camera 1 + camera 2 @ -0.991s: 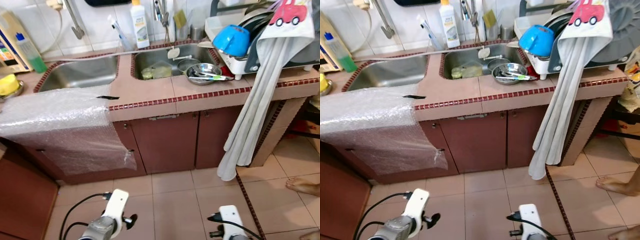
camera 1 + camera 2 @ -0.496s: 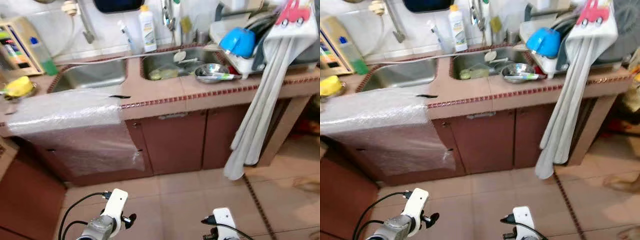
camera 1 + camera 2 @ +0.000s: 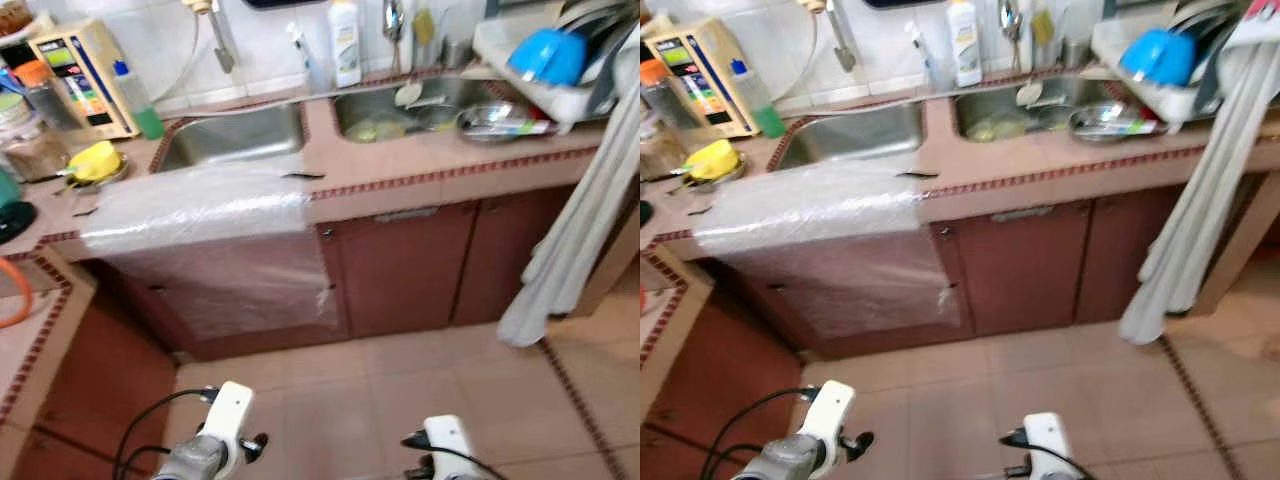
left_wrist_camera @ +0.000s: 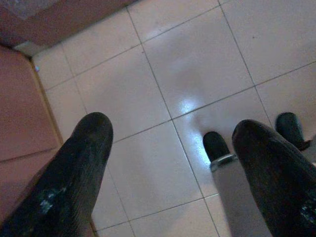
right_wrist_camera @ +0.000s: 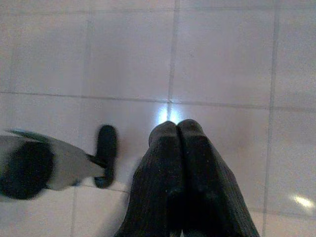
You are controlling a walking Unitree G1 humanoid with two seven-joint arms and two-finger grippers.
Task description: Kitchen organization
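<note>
A tiled kitchen counter point(image 3: 400, 170) with two steel sinks stands ahead of me. A sheet of bubble wrap point(image 3: 200, 215) lies on the counter and hangs down over the cabinet door. The right sink point(image 3: 400, 100) holds dishes, and a metal bowl point(image 3: 495, 120) rests on its rim. A blue bowl point(image 3: 545, 55) sits in the dish rack at the far right. Both arms hang low over the floor tiles. My left gripper point(image 4: 173, 163) is open with nothing between its fingers. My right gripper point(image 5: 177, 128) is shut and empty.
A grey towel point(image 3: 590, 220) hangs from the counter's right end to near the floor. A white soap bottle point(image 3: 345, 42), a green bottle point(image 3: 135, 90), a beige box point(image 3: 85, 65) and a yellow object point(image 3: 95, 160) stand along the back. A side counter point(image 3: 30, 330) juts out at left.
The camera has swung to the left, so the counter and sinks sit further right in the picture and the left side counter has come into view. Both arms still hang low.
</note>
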